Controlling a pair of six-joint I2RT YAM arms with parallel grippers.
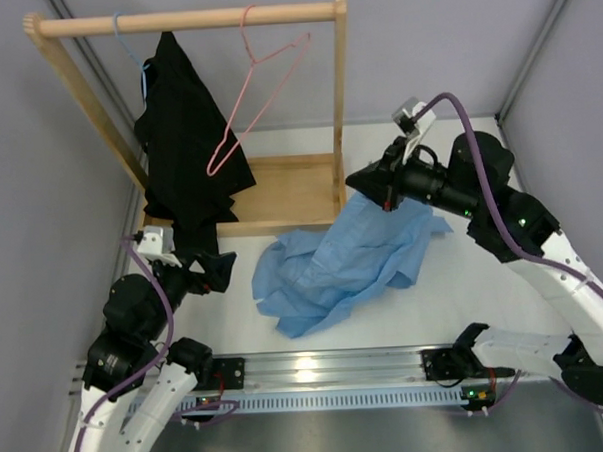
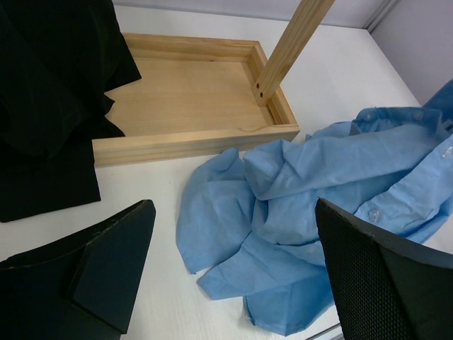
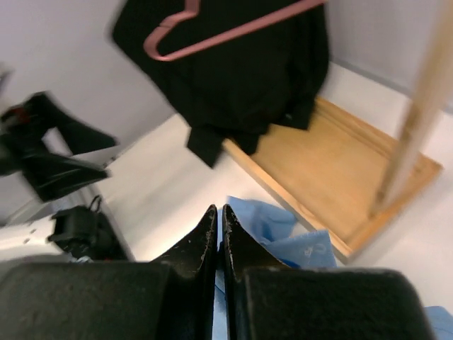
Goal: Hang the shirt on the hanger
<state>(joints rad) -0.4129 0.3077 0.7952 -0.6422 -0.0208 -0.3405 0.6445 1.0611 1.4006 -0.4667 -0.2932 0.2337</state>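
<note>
- Top view: the light blue shirt [image 1: 343, 264] is seen crumpled at the middle of the white bench [image 1: 485, 308], just in front of the wooden rack [image 1: 187, 19].
- The pink hanger [image 1: 260, 88] is hung by its hook from the rack's top rail, tilted, at 12 o'clock from the shirt and well apart from it.
- A black garment [image 1: 188, 141] is hung at the pink hanger's 9 o'clock, on a blue hanger [image 1: 129, 48].
- The right jaws are set on the shirt's 1 o'clock edge, where the fabric is drawn up to them. The left jaws are held at the shirt's 9 o'clock, apart from it.
- Left wrist view: the left jaws are seen spread wide and empty. The shirt is spread on the bench beyond them, its buttoned edge raised toward 2 o'clock. The rack base [image 2: 184, 92] is seen at 11 o'clock.
- Right wrist view: the right jaws are pressed together, with blue shirt fabric pinched between them. The pink hanger is seen blurred at 12 o'clock, against the black garment.
</note>
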